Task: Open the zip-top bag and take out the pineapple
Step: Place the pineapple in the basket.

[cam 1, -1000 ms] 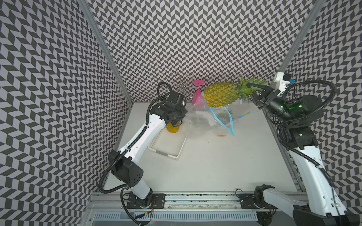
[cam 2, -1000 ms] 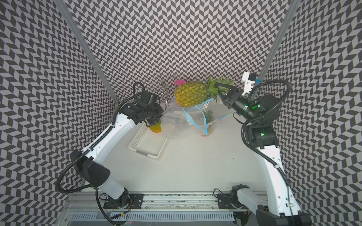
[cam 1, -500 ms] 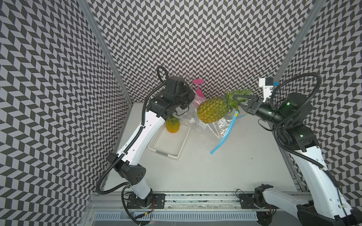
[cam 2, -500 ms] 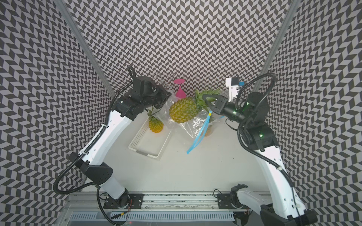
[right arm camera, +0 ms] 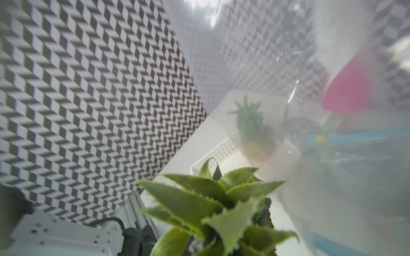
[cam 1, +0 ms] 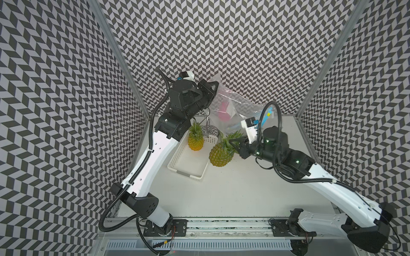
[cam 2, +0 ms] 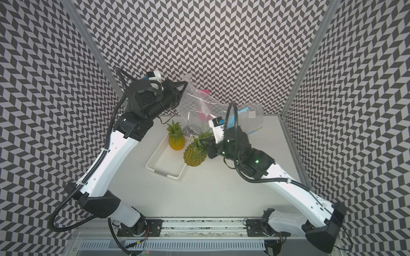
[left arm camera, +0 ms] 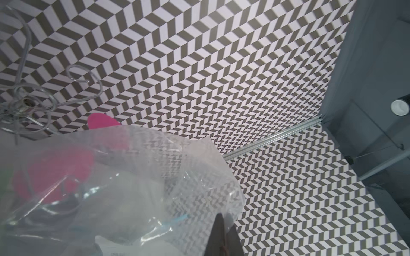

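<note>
One pineapple (cam 1: 220, 155) (outside bag (cam 1: 238, 103)), right gripper (cam 1: 235, 141)

Chevron-patterned walls (cam 1: 244, 44), white tabletop (cam 1: 233, 188), aluminium corner posts (cam 1: 119, 55)

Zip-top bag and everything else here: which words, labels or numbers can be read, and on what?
No text is readable.
White label on the zip-top bag: print too small to read.
Faint print on the bag in the left wrist view: blurred and cut off.
</note>
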